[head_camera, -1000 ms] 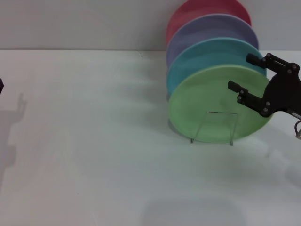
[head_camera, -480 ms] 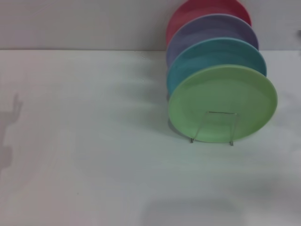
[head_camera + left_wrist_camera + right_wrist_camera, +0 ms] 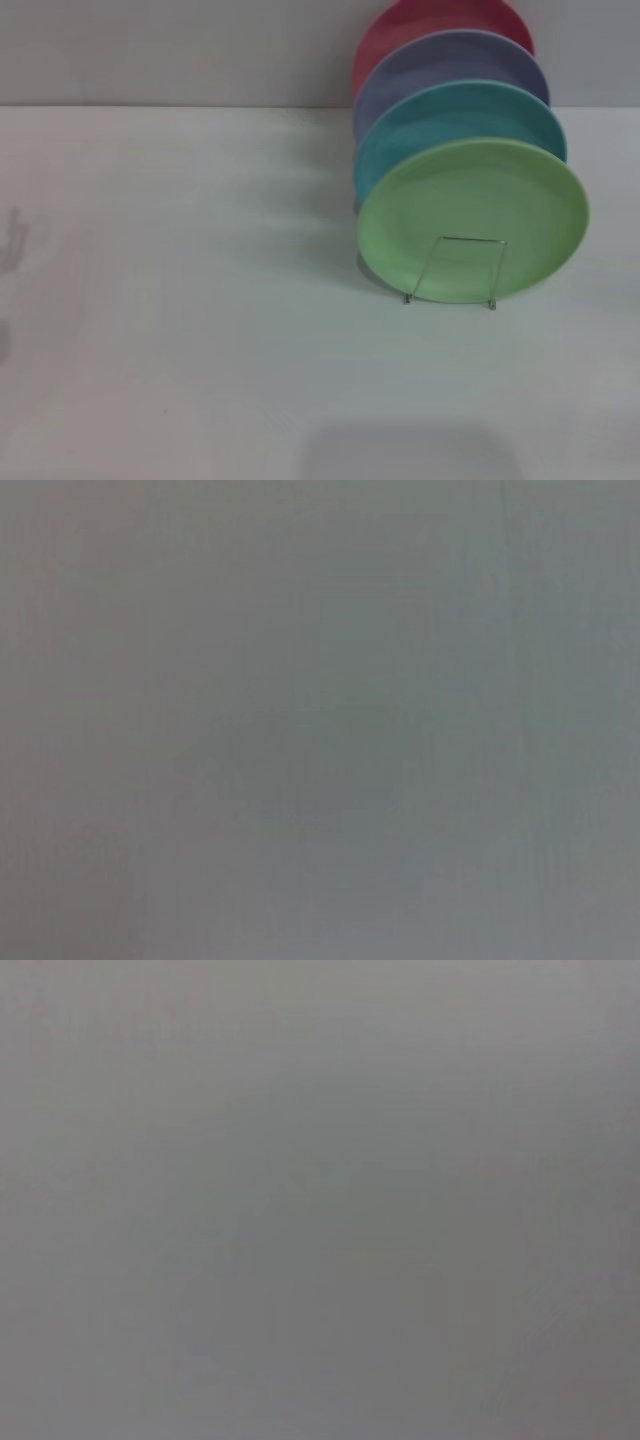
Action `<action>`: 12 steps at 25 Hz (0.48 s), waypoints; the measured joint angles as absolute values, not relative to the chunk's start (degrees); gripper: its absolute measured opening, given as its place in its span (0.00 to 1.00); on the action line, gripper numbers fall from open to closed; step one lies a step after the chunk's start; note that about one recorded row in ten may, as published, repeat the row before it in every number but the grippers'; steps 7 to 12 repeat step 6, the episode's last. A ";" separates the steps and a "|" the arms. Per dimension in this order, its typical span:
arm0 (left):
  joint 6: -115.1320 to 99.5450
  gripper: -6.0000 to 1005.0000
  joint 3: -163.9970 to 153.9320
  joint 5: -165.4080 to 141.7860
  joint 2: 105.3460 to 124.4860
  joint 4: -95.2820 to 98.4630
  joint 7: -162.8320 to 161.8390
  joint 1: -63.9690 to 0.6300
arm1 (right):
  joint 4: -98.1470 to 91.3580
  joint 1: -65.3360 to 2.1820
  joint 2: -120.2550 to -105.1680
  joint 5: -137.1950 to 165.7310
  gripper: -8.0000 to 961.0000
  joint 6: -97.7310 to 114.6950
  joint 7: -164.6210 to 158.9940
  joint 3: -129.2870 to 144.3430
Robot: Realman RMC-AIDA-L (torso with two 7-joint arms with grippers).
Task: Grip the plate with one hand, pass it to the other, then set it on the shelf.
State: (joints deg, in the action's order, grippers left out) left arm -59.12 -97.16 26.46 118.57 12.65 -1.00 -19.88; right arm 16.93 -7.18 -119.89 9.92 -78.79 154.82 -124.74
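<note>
The light green plate stands upright on edge at the front of the silver wire rack, at the right of the table in the head view. One wire loop of the rack shows in front of the plate's lower part. Neither gripper is in the head view. The left and right wrist views show only a plain grey surface, with no fingers and no plate.
Behind the green plate stand a light blue plate, a lavender plate and a red plate, all upright in the same rack. The white table stretches left and front. A grey wall rises behind it.
The black right gripper, which stood open by the green plate's right rim a second ago, has withdrawn out of view. The left arm's shadow has slid off to the left. The plates have not moved.
</note>
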 joint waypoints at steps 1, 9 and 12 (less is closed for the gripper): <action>-59.11 0.76 -97.02 26.46 118.54 12.66 -1.27 -19.76 | 16.71 -7.08 -119.89 9.76 0.80 -78.68 155.54 -124.62; -59.13 0.76 -97.00 26.45 118.65 12.65 -1.41 -19.46 | 16.10 -6.82 -119.89 9.40 0.80 -79.04 158.52 -124.24; -59.13 0.76 -97.00 26.45 118.65 12.65 -1.41 -19.46 | 16.10 -6.82 -119.89 9.40 0.80 -79.04 158.52 -124.24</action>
